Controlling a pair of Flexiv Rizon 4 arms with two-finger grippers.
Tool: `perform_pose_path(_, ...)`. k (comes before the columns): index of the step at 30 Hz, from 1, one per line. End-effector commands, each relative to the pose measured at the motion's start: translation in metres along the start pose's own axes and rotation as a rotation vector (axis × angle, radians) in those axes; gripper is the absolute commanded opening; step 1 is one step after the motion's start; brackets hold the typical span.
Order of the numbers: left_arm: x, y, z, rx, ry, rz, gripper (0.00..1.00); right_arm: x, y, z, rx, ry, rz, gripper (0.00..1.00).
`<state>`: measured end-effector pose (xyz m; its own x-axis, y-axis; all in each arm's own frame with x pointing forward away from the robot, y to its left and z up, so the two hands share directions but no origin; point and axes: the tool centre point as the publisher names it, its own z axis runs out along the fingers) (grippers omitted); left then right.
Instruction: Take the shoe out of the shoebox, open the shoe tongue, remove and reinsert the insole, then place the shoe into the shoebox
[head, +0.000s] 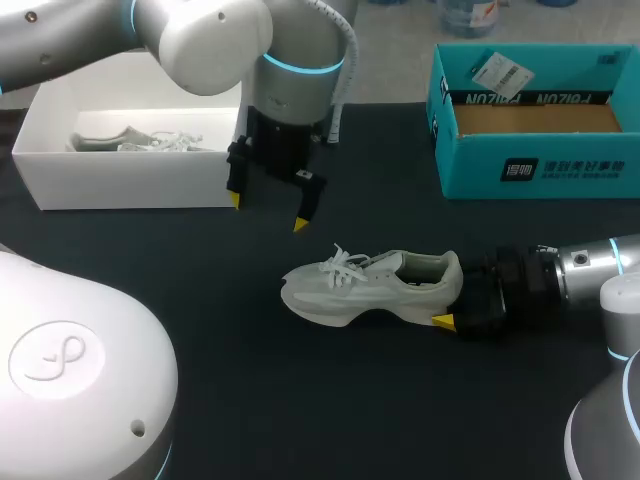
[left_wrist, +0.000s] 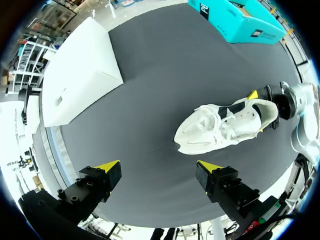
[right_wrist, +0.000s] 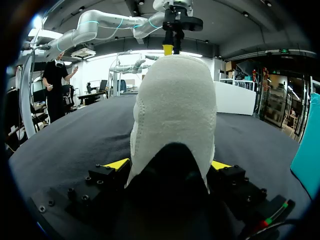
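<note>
A pale grey-white shoe (head: 372, 287) lies on its sole mid-table on the black cloth, toe toward the left, laces tied. My right gripper (head: 458, 298) comes in low from the right and is shut on the heel. In the right wrist view the heel (right_wrist: 172, 115) fills the gap between the yellow tips of that gripper (right_wrist: 169, 164). My left gripper (head: 268, 212) hangs open above the table, behind the toe, with nothing in it. From the left wrist, the shoe (left_wrist: 225, 125) lies ahead of the open left gripper (left_wrist: 157, 165). The teal shoebox (head: 535, 160) stands open at the back right.
A white box (head: 120, 180) at the back left holds another pale shoe (head: 140, 141). It also shows in the left wrist view as the white box (left_wrist: 80, 70), with the teal shoebox (left_wrist: 245, 22) far ahead. A white robot base (head: 70, 370) fills the front left.
</note>
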<state>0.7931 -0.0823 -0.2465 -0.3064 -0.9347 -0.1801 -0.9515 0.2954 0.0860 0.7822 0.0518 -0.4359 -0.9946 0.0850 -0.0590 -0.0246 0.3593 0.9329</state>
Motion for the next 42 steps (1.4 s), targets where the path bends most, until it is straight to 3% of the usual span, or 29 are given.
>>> perform_pose_path(1,0.001,-0.002,0.0,0.006,0.053,-0.091,1.0,0.002,-0.006,0.005,0.004,0.0,0.0,0.0)
perform_pose_path(5,0.018,-0.001,0.0,0.03,0.052,-0.117,1.0,0.002,-0.006,0.005,0.004,0.0,0.0,0.0)
perform_pose_path(10,0.054,-0.005,0.0,0.073,0.009,-0.134,1.0,0.002,-0.006,0.005,0.004,0.0,0.0,0.0)
perform_pose_path(17,0.1,-0.017,-0.008,0.059,0.08,-0.109,1.0,0.002,-0.006,0.005,0.004,0.0,0.0,0.0)
perform_pose_path(27,0.16,-0.028,-0.001,0.062,0.058,-0.065,1.0,0.002,-0.006,0.005,0.004,0.0,0.0,0.0)
perform_pose_path(32,0.18,-0.028,0.012,0.066,0.027,-0.059,1.0,0.002,-0.006,0.005,0.004,0.0,0.0,0.0)
perform_pose_path(42,0.196,-0.027,0.037,0.089,-0.03,-0.081,1.0,0.002,-0.006,0.005,0.004,0.0,0.0,0.0)
